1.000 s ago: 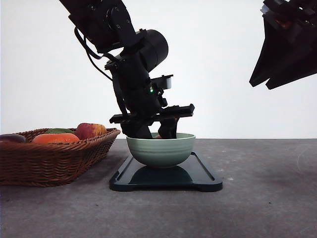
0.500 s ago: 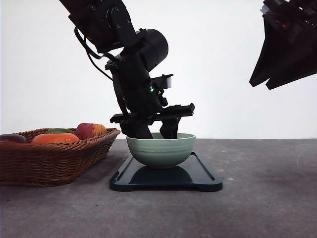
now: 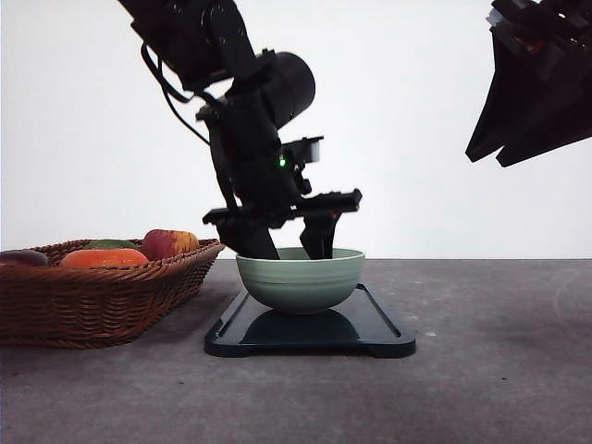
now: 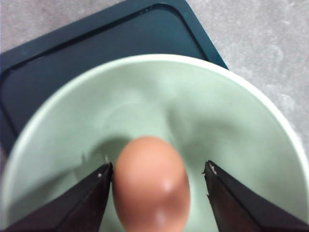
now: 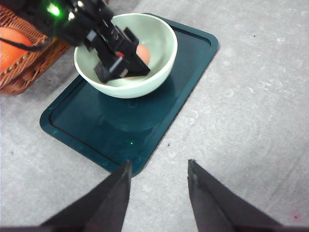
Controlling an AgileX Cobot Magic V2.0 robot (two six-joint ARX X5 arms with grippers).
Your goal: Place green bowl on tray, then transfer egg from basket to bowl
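Far left: wicker basket (image 3: 102, 291) on the table, fruit heaped inside. Centre: green bowl (image 3: 301, 280) seated on the black tray (image 3: 370, 331), left gripper (image 4: 157, 170) lowered into the bowl with jaws parted, brown egg (image 4: 150, 186) lying on the bowl floor between the fingers, one finger right beside it, the other clear. Upper right: right gripper (image 5: 158, 170) raised well above the table, jaws apart, nothing held.

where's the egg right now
The egg lies inside the green bowl on the tray, between the open fingers of the left gripper; the basket sits on the bowl's left.
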